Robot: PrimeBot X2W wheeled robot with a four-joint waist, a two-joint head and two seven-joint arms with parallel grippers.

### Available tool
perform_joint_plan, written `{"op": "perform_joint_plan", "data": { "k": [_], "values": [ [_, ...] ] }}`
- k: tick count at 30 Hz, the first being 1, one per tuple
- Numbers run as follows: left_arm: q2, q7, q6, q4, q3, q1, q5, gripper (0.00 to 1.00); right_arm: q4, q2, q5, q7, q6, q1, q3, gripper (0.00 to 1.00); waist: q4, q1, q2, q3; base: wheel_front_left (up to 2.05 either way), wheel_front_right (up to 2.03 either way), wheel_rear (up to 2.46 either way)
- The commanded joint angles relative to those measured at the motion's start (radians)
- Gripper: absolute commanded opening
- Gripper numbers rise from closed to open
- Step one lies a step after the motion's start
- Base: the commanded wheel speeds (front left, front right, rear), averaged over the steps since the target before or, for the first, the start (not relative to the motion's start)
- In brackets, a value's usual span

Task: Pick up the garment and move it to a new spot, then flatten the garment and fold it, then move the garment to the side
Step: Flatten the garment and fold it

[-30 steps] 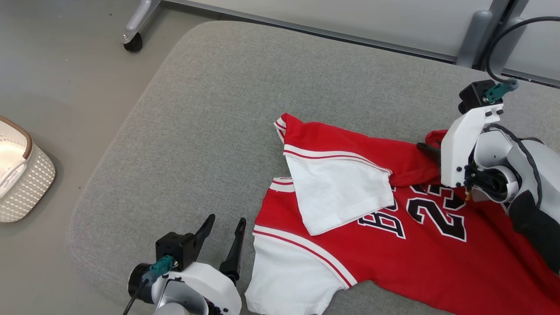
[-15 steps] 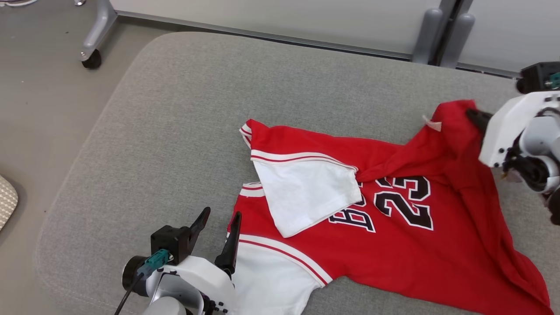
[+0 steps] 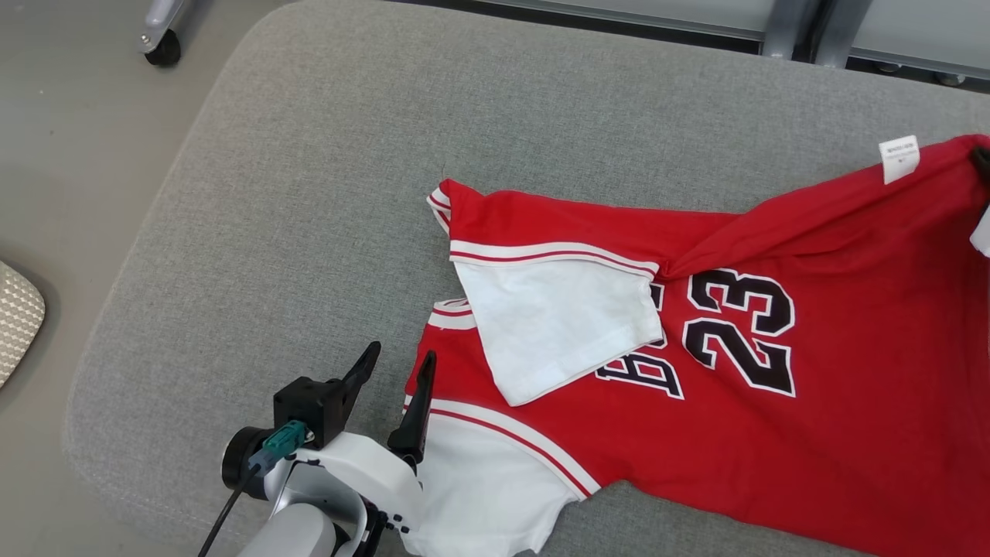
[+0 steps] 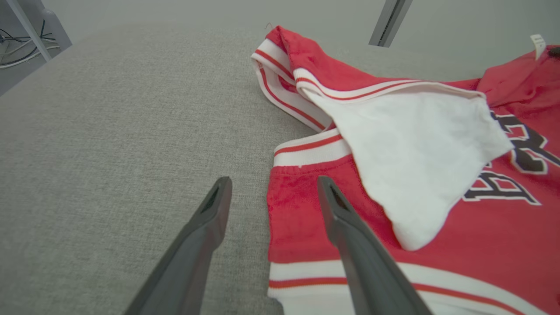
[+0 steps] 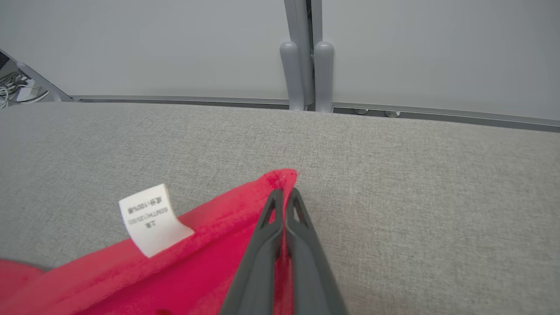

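Right gripper (image 5: pixel 285 192) clamped on jersey (image 3: pixel 773 449) corner; left gripper (image 3: pixel 402 352) apart; basket (image 3: pixel 19 321) contents unseen.

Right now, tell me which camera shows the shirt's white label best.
Right wrist view: the label is large, print visible, beside the right gripper shut on the shirt. Head view shows it tiny; left wrist view, a sliver.

Lighting is bright, even and diffuse across all views. Shadows are soft: a faint one lies under the white sleeve (image 4: pixel 415 166) in the left wrist view. The surface (image 3: pixel 309 193) weave renders sharp in the head view. Both wrist views stretch toward the frame edges. The fingers (image 5: pixel 262 262) at bottom centre look slightly soft.
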Motion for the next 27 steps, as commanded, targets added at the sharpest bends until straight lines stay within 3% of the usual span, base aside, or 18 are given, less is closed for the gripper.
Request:
{"op": "perform_joint_plan", "data": {
  "k": [1,3,4,5,6,15,21,27],
  "values": [
    [0.004,-0.003,0.001,0.003,0.001,-0.018,0.003,1.0,0.037,0.002,-0.008,-0.021,0.001,-0.006,-0.003,0.0,0.008,0.0,0.0,0.001,0.0,0.0,0.0],
    [0.006,-0.001,0.002,0.004,-0.001,-0.019,0.002,1.0,0.082,0.012,-0.009,-0.033,0.001,-0.008,-0.007,0.02,0.011,0.0,0.0,-0.003,0.0,0.0,0.0],
    [0.008,0.001,0.004,0.006,-0.001,-0.018,0.001,1.0,0.099,0.02,-0.01,-0.036,0.0,-0.004,-0.005,0.24,0.012,0.0,0.0,-0.007,0.0,0.0,0.0],
    [0.01,0.002,0.006,0.006,0.0,-0.017,0.0,1.0,0.12,0.027,-0.006,-0.049,0.001,-0.002,-0.01,0.96,0.012,0.0,0.0,-0.013,0.0,0.0,0.0],
    [0.013,0.003,0.008,0.006,0.001,-0.016,0.0,1.0,0.141,0.036,-0.002,-0.056,0.001,0.001,-0.014,1.0,0.01,0.0,0.0,-0.018,0.0,0.0,0.0],
    [0.048,0.013,0.019,-0.006,0.011,0.018,-0.008,1.0,0.139,0.11,-0.011,-0.18,0.001,0.051,0.0,1.0,-0.054,0.0,0.0,-0.125,0.0,0.0,0.0],
    [0.091,0.015,0.036,-0.025,0.033,0.065,-0.023,1.0,0.026,0.139,-0.006,-0.294,0.001,0.134,0.023,1.0,-0.139,0.0,0.0,-0.231,0.0,0.0,0.0],
    [0.138,0.008,0.063,-0.067,0.064,0.121,-0.034,1.0,-0.122,0.124,-0.007,-0.359,0.001,0.233,0.016,1.0,-0.217,0.0,0.0,-0.308,0.0,0.0,0.0]
  ]
}}
